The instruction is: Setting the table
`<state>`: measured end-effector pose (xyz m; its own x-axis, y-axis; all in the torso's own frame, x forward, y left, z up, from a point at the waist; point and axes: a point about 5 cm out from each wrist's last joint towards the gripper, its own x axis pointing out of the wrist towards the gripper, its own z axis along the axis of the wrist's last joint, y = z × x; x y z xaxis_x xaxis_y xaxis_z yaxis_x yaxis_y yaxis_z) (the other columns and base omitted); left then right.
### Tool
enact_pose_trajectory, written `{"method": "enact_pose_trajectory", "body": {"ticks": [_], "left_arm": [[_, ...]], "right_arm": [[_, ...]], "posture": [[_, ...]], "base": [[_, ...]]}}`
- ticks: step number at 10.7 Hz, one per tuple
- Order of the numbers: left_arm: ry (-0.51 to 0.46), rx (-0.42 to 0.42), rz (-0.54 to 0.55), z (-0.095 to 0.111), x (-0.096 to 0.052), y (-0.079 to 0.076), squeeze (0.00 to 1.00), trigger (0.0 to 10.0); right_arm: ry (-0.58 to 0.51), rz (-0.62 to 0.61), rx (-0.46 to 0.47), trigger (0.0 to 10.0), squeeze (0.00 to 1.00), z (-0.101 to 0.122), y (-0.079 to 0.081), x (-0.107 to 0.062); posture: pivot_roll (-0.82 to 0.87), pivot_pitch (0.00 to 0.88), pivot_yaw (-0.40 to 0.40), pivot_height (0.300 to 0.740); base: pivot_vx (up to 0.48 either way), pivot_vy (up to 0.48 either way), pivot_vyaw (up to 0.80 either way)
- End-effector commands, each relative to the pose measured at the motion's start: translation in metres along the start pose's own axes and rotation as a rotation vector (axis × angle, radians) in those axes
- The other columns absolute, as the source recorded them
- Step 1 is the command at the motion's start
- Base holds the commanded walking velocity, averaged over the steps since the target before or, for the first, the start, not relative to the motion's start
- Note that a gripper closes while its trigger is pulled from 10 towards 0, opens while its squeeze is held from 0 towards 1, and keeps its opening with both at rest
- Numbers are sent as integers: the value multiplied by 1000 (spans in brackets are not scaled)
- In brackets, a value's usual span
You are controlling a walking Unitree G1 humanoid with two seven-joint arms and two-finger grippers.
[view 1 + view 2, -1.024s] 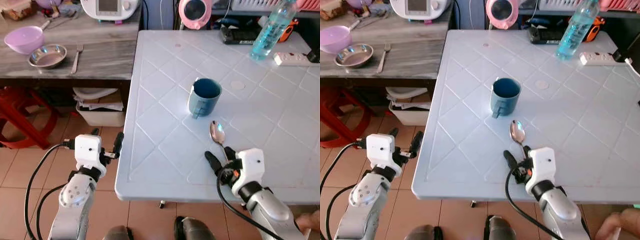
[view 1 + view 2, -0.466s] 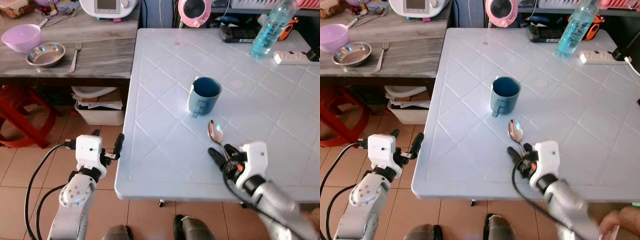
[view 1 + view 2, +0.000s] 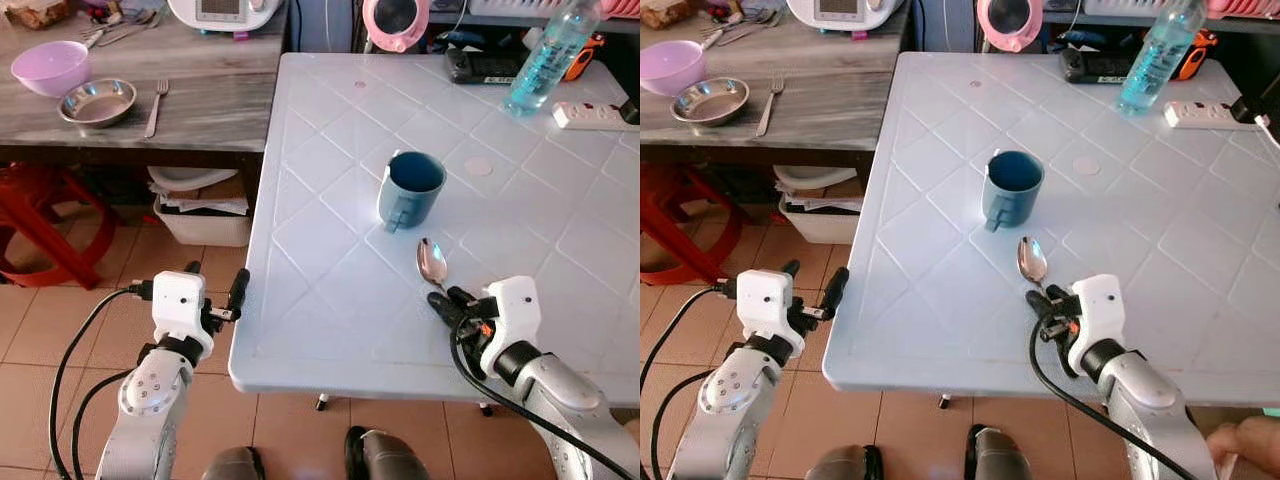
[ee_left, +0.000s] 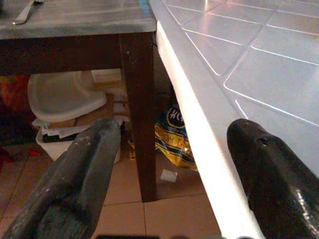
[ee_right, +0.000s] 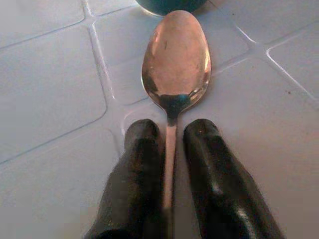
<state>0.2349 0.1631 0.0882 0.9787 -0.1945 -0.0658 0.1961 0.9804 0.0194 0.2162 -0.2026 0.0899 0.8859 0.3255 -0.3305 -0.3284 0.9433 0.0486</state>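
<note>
Spoon (image 3: 433,262) is lying on the white table (image 3: 330,180) just before the blue mug (image 3: 410,190); right gripper (image 5: 168,144) has its fingers open on either side of its handle, not yet gripping it. Left gripper (image 4: 169,149), fingers apart, is idling off the table edge.

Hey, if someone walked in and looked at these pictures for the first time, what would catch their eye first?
Probably the shiny spoon with its handle between the right claw's open fingers, bowl pointing at the blue mug in the middle of the white table. Next, the left claw hanging open beside the table's left edge. The blue water bottle at the far side stands out too.
</note>
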Motion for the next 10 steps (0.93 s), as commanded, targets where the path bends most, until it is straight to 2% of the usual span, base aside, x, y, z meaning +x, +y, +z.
{"method": "enact_pose_trajectory", "body": {"ticks": [1,4,5,7,8,9,10], "left_arm": [[11,7,-12,-1,-2,-1,0,10000],[10,6,-9,-1,-1,-1,0,10000],[2,4,33,0,0,1,0,10000],[28,20,86,-5,2,6,0,10000],[49,60,101,-8,3,9,0,10000],[56,64,114,-9,3,11,0,10000],[55,46,135,-9,6,15,0,10000]], "right_arm": [[268,-3,100,0,0,-54,7,-7],[229,-42,128,0,0,-44,5,1],[198,-47,151,0,0,-36,9,8],[161,7,199,0,0,-22,31,23],[147,40,195,0,0,-15,40,29],[139,56,196,0,0,-11,45,32],[112,75,171,0,0,2,49,40]], "posture": [[-37,170,32,740],[-39,166,28,740],[-39,168,27,740],[-41,168,24,740],[-42,167,22,740],[-42,168,22,740],[-49,171,15,740]], "base": [[0,0,0],[0,0,0],[0,0,0],[0,0,0],[0,289,0],[0,390,0],[0,480,0]]}}
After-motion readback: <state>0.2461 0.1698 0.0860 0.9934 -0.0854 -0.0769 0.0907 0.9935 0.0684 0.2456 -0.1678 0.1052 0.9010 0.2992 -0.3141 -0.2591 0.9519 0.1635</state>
